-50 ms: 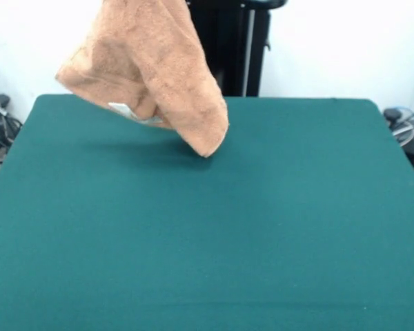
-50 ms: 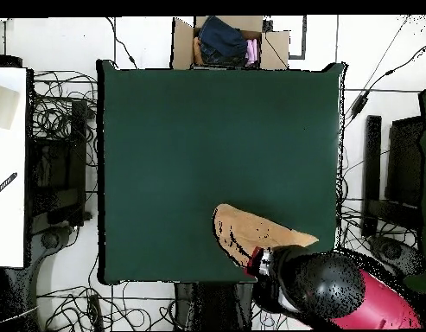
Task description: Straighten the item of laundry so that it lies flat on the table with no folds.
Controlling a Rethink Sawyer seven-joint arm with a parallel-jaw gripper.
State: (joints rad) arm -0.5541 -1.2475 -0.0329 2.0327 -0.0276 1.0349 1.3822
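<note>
Hand: out of frame in front view, visible in overhead view, closed on towel
Front view: towel (image 1: 155,69) hangs crumpled at upper left, lifted off worktop (image 1: 214,227), white label on underside
Overhead view: towel (image 2: 251,233) lower centre, beside red-black arm (image 2: 337,290)

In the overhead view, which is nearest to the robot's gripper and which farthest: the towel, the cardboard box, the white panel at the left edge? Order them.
The gripper itself is visible at the towel's lower edge, so I rank from there.
1. Towel: right beside it, at the table's bottom edge.
2. White panel: far off, at the picture's left edge.
3. Cardboard box: beyond the table's top edge; close to the panel's distance, so the last two are hard to separate.
</note>
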